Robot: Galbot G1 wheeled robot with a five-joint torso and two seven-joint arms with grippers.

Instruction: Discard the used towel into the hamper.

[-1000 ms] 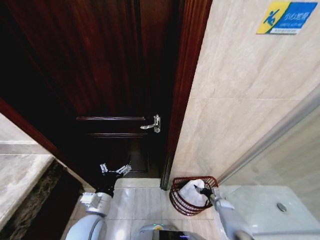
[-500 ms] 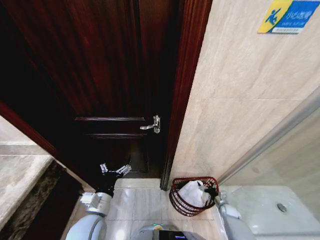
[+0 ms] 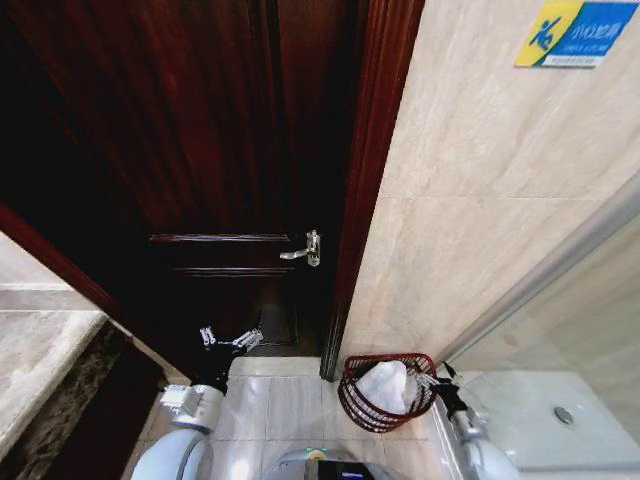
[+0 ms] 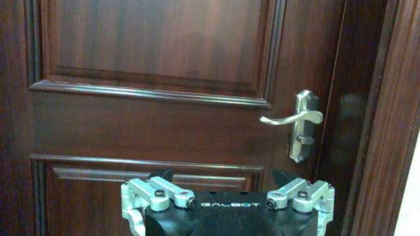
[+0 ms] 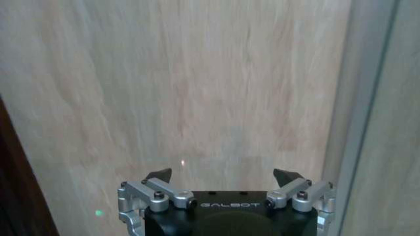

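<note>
Our right gripper (image 3: 432, 380) has pulled back, fingers wide, empty | towel (image 3: 385, 385) sits in hamper (image 3: 352, 398), just left of it | left gripper (image 3: 230, 340) wide, parked by door (image 3: 200, 150)

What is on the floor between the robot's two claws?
In the head view, bare floor tiles and then the hamper with the white towel inside lie between the left gripper and the right gripper.
</note>
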